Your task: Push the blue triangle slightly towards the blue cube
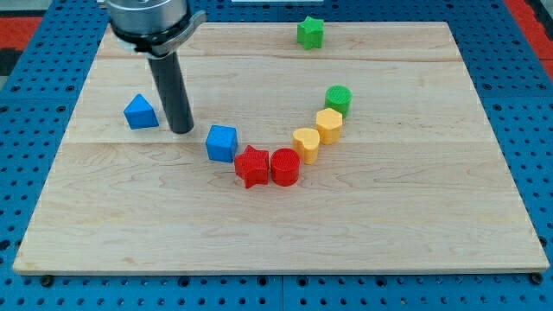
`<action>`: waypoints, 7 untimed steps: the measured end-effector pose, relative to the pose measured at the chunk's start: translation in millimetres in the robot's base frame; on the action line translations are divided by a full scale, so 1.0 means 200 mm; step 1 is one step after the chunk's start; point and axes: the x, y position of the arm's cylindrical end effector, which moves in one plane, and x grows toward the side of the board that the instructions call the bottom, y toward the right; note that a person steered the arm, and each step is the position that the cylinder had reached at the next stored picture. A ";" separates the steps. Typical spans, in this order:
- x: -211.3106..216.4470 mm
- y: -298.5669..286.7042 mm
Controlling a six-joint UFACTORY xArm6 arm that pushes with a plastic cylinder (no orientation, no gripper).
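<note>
The blue triangle lies on the wooden board at the view's left. The blue cube sits to its right and a little lower, near the board's middle. My tip rests on the board between them, just right of the triangle and left of the cube, touching neither. The dark rod rises from it to the arm's mount at the view's top.
A red star touches the cube's lower right. From it a curve runs up to the right: red cylinder, two yellow blocks, green cylinder. A green star sits at the top edge.
</note>
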 end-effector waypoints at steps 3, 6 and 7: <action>-0.04 -0.49; -0.22 -0.13; -0.22 -0.13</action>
